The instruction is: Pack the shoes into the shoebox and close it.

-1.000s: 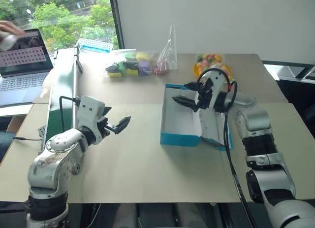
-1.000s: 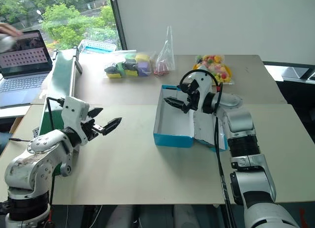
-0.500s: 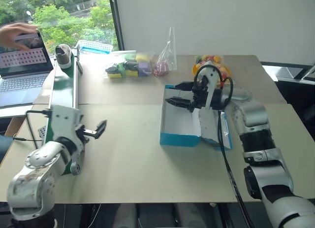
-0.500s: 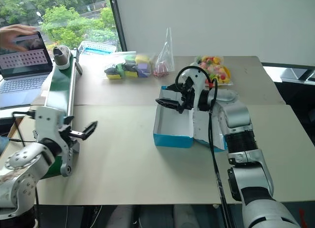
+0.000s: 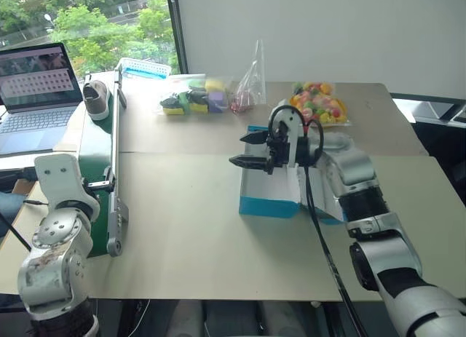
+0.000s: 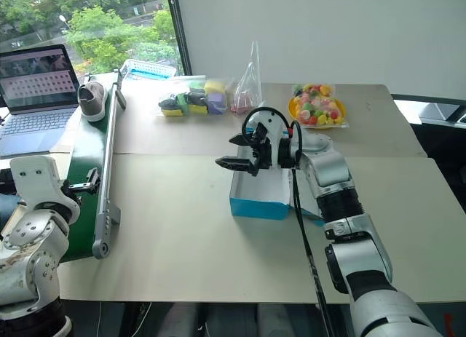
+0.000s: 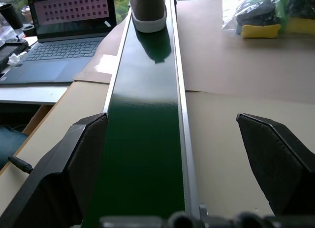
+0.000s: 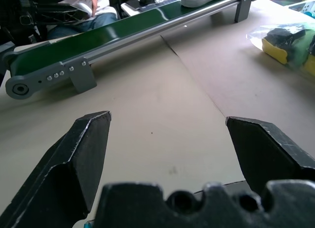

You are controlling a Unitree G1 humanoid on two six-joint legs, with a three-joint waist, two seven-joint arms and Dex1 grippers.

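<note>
Your left gripper (image 7: 182, 164) hangs spread over the green conveyor belt (image 7: 142, 114) — one sneaker (image 5: 95, 99) sits at its far end. Your right gripper (image 5: 247, 150) — also spread, empty — hovers above the open shoebox (image 5: 271, 191).

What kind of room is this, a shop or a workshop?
Probably a lab or test room by a window, not a shop. A green conveyor belt carries a shoe along a plain table, and an open laptop sits beside it.
</note>
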